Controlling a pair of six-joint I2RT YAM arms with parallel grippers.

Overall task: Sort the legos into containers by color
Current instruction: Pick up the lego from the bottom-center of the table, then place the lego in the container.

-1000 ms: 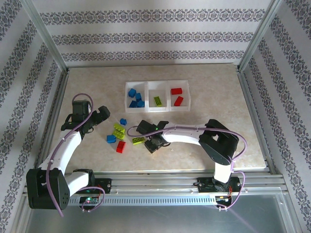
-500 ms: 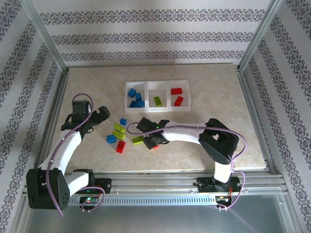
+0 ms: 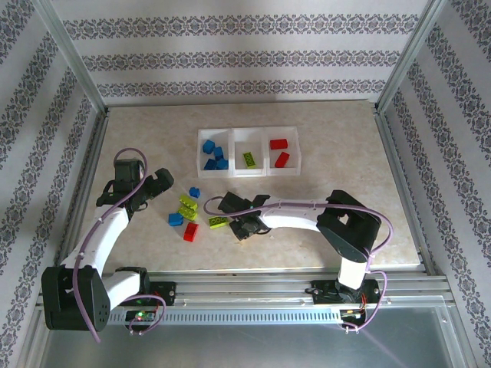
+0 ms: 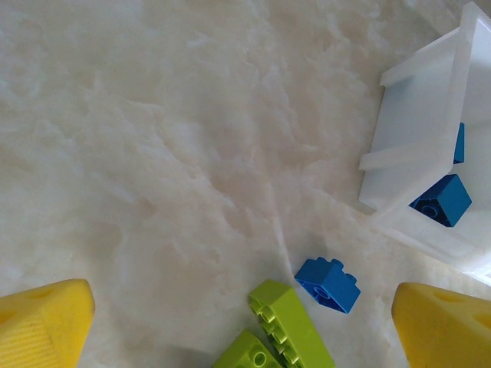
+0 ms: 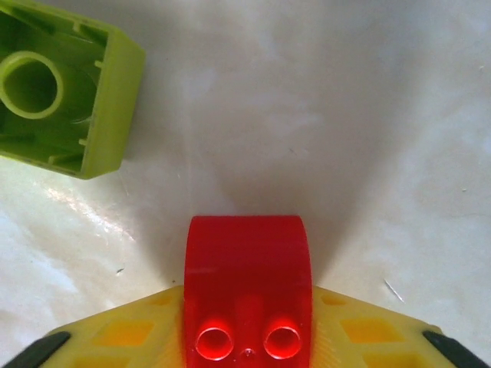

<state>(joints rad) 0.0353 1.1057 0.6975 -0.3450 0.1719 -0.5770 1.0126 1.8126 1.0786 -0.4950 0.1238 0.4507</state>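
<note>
When looking through the right wrist camera, find the right gripper [image 5: 247, 337] closed on a red lego [image 5: 247, 268], pinched between the yellow fingers [image 5: 130, 333] at their very tips. Cannot tell if touching the table [image 5: 360, 115] or hanging just above it. Beyond it, to the left, find an upturned green lego [image 5: 61, 107] lying with the hollow underside up, near the red one but apart from it. From above, see this arm stretched low over the front middle of the table.

Further left, see the left gripper [image 3: 159, 184] wide open and holding nothing, above a bare part of the table. Ahead of its fingertips [image 4: 42, 322], find a small blue lego [image 4: 327, 284] and a pair of green legos [image 4: 290, 331] side by side, all flat on the surface. Nearer the front, find also a second blue lego [image 3: 176, 219] and a loose red lego [image 3: 190, 231], close together.

At the back middle, find a row of three, wall against wall: left container [image 3: 215, 131] with several blue legos [image 3: 218, 152], middle container [image 3: 249, 130] with one green lego [image 3: 249, 159], right container [image 3: 284, 130] with two red legos [image 3: 278, 143].
</note>
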